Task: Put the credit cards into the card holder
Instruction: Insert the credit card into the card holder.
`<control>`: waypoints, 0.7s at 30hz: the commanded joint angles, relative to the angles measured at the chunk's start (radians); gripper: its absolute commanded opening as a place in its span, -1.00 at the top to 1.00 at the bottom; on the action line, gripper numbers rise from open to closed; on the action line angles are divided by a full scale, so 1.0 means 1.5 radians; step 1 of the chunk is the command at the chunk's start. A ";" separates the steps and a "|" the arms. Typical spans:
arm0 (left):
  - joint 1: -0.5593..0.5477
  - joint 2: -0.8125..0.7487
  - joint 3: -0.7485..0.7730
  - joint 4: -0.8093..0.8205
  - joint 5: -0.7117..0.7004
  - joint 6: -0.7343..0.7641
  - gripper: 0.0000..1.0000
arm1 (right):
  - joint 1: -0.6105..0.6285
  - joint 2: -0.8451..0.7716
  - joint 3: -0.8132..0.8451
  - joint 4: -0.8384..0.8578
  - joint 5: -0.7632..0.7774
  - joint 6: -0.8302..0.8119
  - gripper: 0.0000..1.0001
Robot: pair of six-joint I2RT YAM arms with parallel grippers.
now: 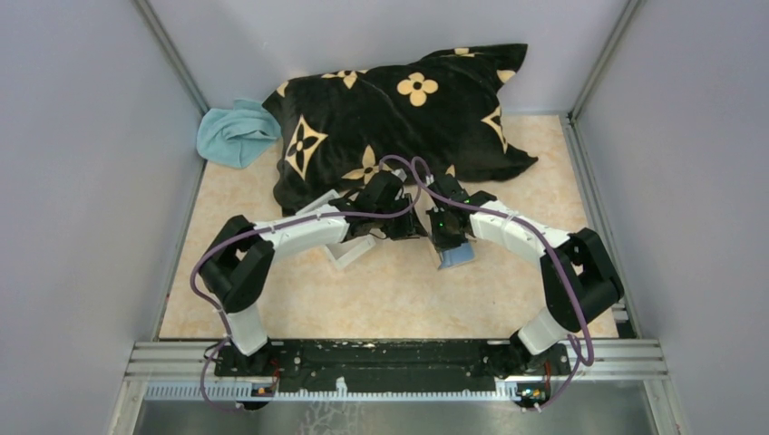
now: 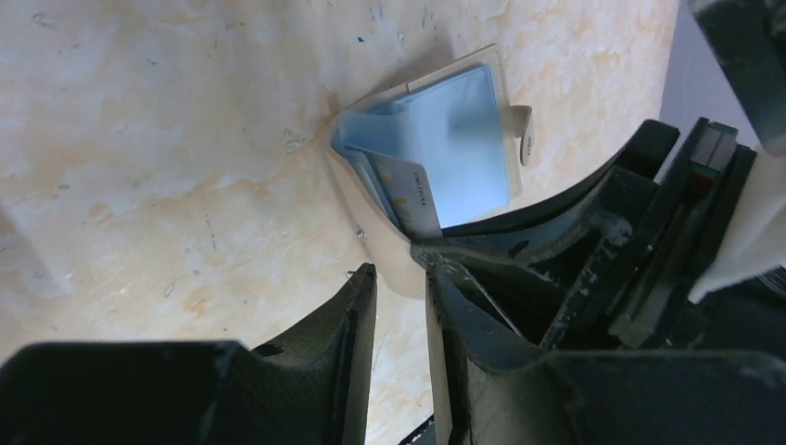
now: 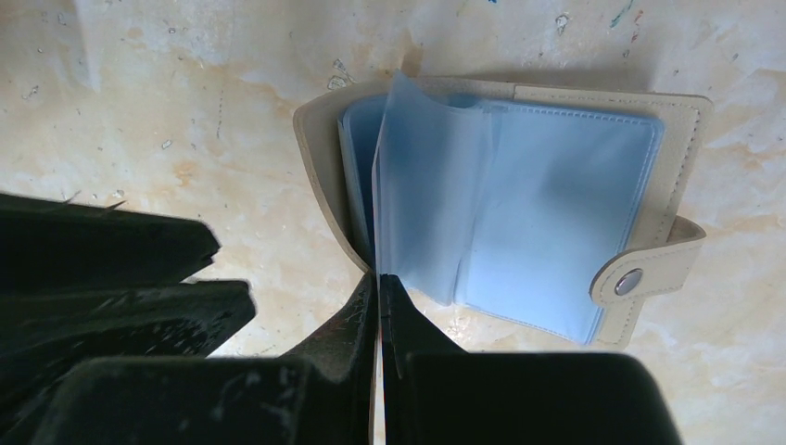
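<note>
Jaws of right gripper [image 3: 380,283] pinched shut on a clear sleeve [image 3: 422,185] of the card holder [image 3: 556,204], lying open on worktop [image 3: 185,111]. Left gripper [image 2: 399,269] part open, empty. One credit card [image 2: 408,195] sits half inside the holder.

In the top view, at frame centre, the card holder [image 1: 456,256] is nearly all covered by the right gripper [image 1: 447,243]; only a light-blue corner shows. In the left wrist view the credit card [image 2: 405,193] has its lower end at the fingertips of the right gripper, and its print is too blurred to read.
</note>
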 commanded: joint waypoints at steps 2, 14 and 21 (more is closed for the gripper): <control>0.002 0.043 0.031 0.033 0.018 -0.024 0.33 | 0.010 0.002 0.007 -0.002 0.008 0.010 1.00; 0.002 0.091 0.062 -0.010 -0.004 -0.015 0.23 | 0.015 0.002 0.003 0.003 0.003 0.011 1.00; 0.000 0.120 0.092 -0.024 -0.008 -0.009 0.18 | 0.016 -0.002 0.005 0.000 0.003 0.009 1.00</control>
